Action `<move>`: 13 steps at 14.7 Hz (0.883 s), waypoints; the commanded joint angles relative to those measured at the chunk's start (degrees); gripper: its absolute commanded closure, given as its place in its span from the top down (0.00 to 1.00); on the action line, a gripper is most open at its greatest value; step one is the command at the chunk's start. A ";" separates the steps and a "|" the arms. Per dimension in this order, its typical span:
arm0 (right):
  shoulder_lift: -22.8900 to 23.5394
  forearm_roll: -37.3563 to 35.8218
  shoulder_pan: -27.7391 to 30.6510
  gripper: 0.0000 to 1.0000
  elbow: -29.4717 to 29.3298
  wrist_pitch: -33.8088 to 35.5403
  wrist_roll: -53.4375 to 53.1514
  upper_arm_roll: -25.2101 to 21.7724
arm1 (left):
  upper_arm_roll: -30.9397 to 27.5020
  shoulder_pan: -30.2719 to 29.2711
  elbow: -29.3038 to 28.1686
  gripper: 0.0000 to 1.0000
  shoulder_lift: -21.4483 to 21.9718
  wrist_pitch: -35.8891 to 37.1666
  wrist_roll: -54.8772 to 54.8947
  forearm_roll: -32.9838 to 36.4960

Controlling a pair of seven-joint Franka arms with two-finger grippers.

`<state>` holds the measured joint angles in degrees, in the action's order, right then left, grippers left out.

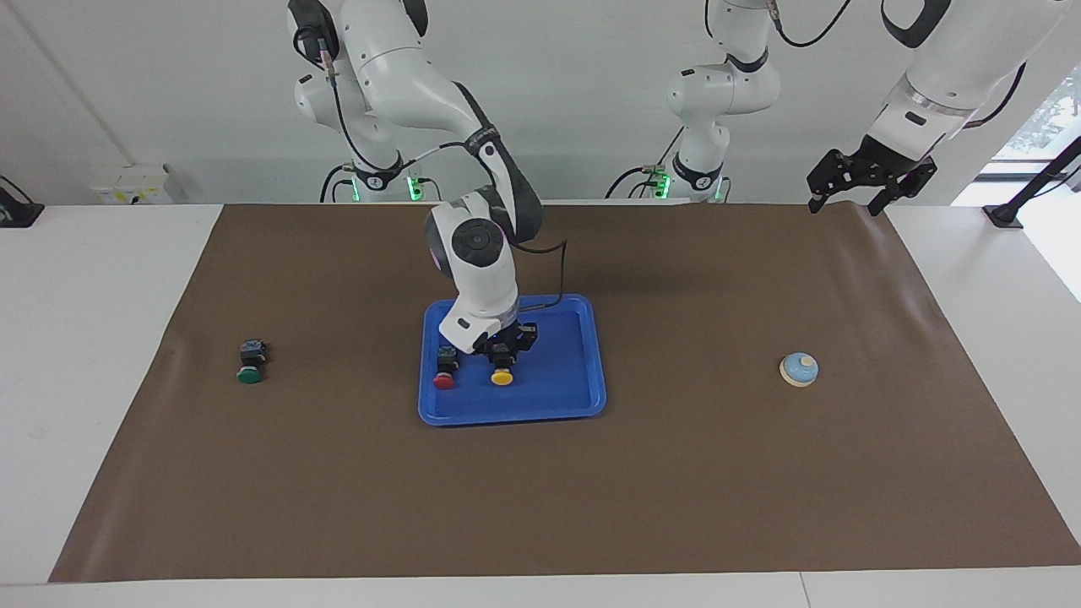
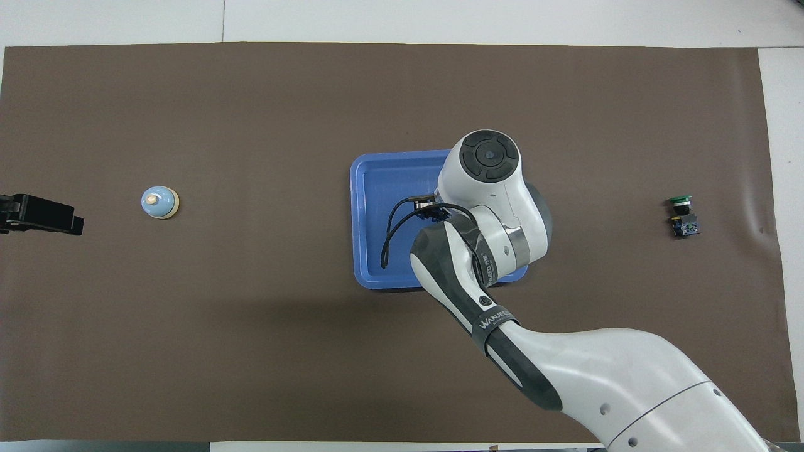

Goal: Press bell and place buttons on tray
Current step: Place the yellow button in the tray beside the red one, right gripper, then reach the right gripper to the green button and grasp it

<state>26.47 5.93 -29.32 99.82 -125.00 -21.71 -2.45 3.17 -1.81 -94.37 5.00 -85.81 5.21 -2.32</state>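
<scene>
Facing view: right hand [image 1: 504, 344] low in blue tray [image 1: 574, 397], letting go of yellow button [image 1: 502, 371]; red button [image 1: 444, 368] lying just beside. Green button [image 1: 250, 361] on desk [image 1: 338, 473] toward right arm's end. Bell [image 1: 798, 369] toward left arm's end. Left hand [image 1: 870, 181] raised, waiting, spread wide.

From overhead, the right arm's wrist [image 2: 496, 188] sprawls across the tray [image 2: 377, 188], swallowing the corner toward the right arm's end, and the red button [image 1: 444, 369], the yellow button [image 1: 502, 368] and the right gripper [image 1: 505, 344] are all buried beneath it. In the facing view that gripper's fingers sit tucked against the yellow button's body, too small to read the grip. The left gripper [image 2: 41, 215] is sliced by the overhead picture's edge, only a black stub showing. The green button [image 1: 250, 362] has body markings too tiny to make out.
</scene>
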 commanded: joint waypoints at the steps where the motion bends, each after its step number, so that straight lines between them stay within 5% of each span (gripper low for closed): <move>1: -0.90 0.14 1.10 1.00 -2.86 3.68 -0.53 -0.45 | -0.27 0.40 -0.38 1.00 0.37 0.46 1.21 2.21; 4: -2.47 -3.62 6.27 1.00 -7.19 13.18 1.65 -0.89 | -0.27 0.84 -0.38 1.00 0.54 0.29 1.12 2.67; 8: -8.80 -4.61 20.32 1.00 0.44 15.23 21.22 -1.07 | -0.27 0.75 -0.73 1.00 0.72 0.12 0.86 2.67; 13: -10.04 -10.99 32.12 1.00 3.54 14.79 43.74 -1.07 | -0.27 0.66 -0.38 1.00 3.34 0.46 0.68 2.67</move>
<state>18.08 -0.88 1.40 100.84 -109.18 16.87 -4.41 3.22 -1.76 -94.30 5.42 -85.84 5.67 -1.03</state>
